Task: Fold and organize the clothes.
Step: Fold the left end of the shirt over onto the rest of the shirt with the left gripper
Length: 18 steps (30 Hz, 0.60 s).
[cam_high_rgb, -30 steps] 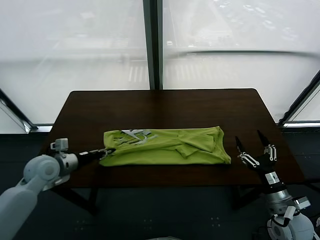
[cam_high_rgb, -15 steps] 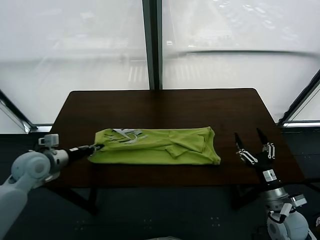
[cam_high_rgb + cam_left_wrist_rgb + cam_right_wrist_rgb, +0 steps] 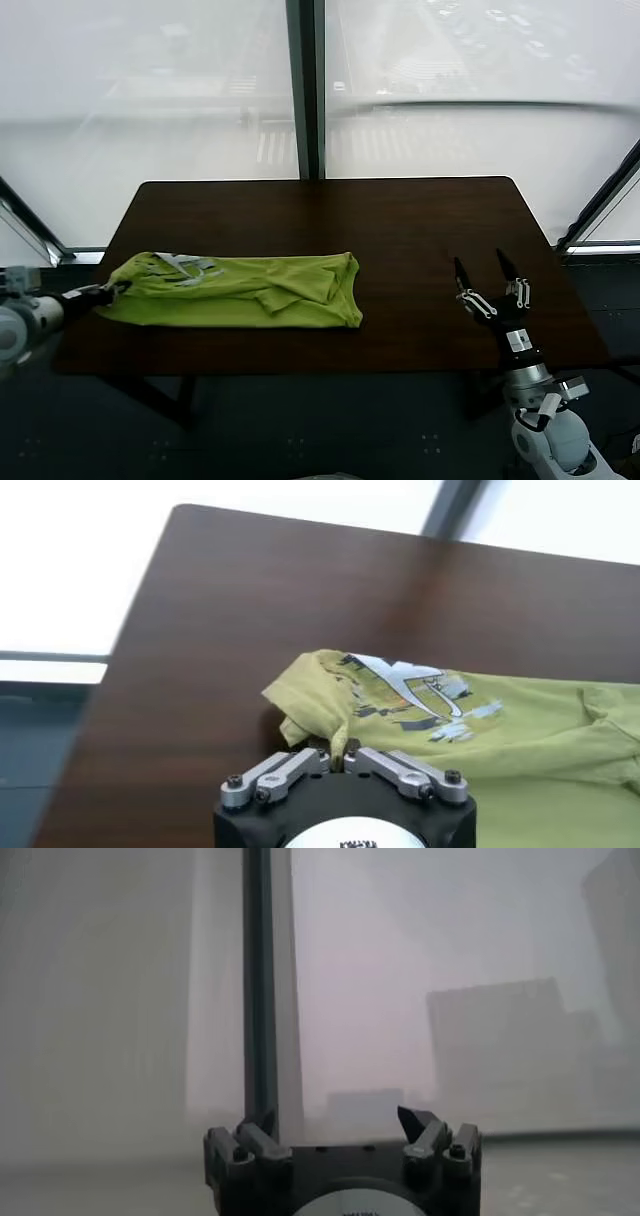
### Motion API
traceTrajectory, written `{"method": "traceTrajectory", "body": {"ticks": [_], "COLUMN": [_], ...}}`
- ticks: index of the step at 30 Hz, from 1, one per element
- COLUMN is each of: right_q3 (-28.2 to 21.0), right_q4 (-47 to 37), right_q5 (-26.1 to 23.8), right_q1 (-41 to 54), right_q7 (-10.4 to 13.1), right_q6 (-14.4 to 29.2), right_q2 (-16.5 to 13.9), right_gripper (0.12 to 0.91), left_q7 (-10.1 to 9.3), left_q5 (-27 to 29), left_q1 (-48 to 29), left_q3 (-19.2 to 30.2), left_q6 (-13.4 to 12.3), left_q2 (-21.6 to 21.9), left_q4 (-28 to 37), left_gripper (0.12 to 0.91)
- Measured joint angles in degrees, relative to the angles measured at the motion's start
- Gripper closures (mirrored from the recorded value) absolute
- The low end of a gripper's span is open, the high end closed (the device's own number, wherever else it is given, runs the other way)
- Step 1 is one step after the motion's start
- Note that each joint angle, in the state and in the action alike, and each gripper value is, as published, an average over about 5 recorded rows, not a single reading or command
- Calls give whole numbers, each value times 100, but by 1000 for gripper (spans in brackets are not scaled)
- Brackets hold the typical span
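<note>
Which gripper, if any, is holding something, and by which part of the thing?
The left gripper pinches the green T-shirt at the edge near its white print. The right gripper is open, holding nothing.

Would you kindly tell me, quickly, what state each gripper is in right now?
Left gripper: jaws shut on the T-shirt, pinching its edge at the table's left side.
Right gripper: jaws open, holding nothing, above the table's right front.
</note>
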Motion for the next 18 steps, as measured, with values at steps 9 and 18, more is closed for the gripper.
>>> {"method": "traceTrajectory", "body": {"ticks": [9, 18], "right_q3": [280, 639], "right_q4": [253, 383], "right_q5": [-104, -367], "right_q1": [-249, -525], "right_q7": [-41, -47], "right_q6": [-197, -276], "right_q2": [139, 522], "right_gripper": [118, 118], "left_q7": [-346, -418], "left_q5": [-317, -128], "left_q1": [-119, -882], "left_q3": [168, 1256], "left_q6": [-3, -6], "left_q2": [-701, -1557], "left_q4": [-1082, -1526], "left_gripper": [853, 853]}}
